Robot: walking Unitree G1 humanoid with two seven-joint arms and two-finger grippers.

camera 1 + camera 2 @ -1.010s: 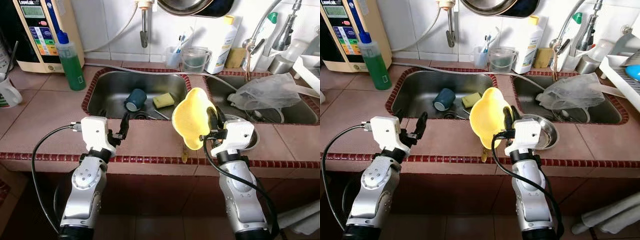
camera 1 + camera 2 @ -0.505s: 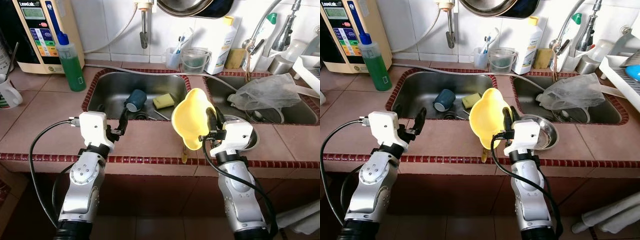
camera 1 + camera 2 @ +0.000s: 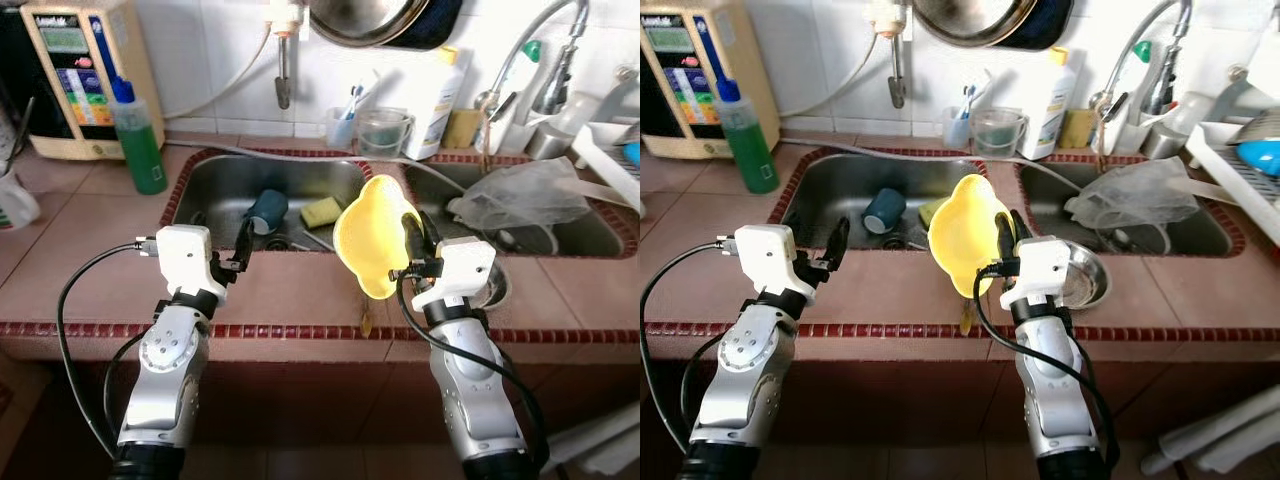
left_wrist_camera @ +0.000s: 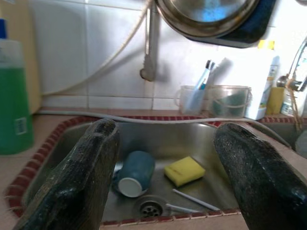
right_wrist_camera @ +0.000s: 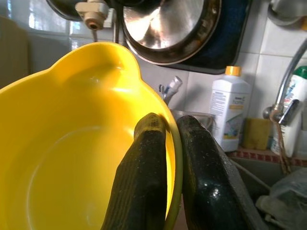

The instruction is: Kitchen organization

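Observation:
My right gripper [image 3: 411,238] is shut on the rim of a yellow bowl [image 3: 368,237], held on edge above the counter's front strip between the two sinks; the bowl [image 5: 81,143] shows its hollow side in the right wrist view. My left gripper [image 3: 243,246] is open and holds nothing, just in front of the left sink [image 3: 215,178]. In that sink lie a dark teal cup [image 4: 134,172] on its side, a yellow sponge [image 4: 184,170] and some cutlery near the drain.
A steel dish [image 3: 1085,280] sits on the counter right of the bowl. A clear plastic bag [image 3: 525,195] lies in the right sink. Green soap bottle [image 3: 137,145], white bottle [image 3: 1052,90], toothbrush cup [image 3: 343,122] and clear jug [image 3: 383,130] line the back. A pan hangs above.
The whole picture has shifted a little, so the camera has moved. The left arm drew slightly nearer the sink edge. The right gripper still holds the yellow bowl the same way.

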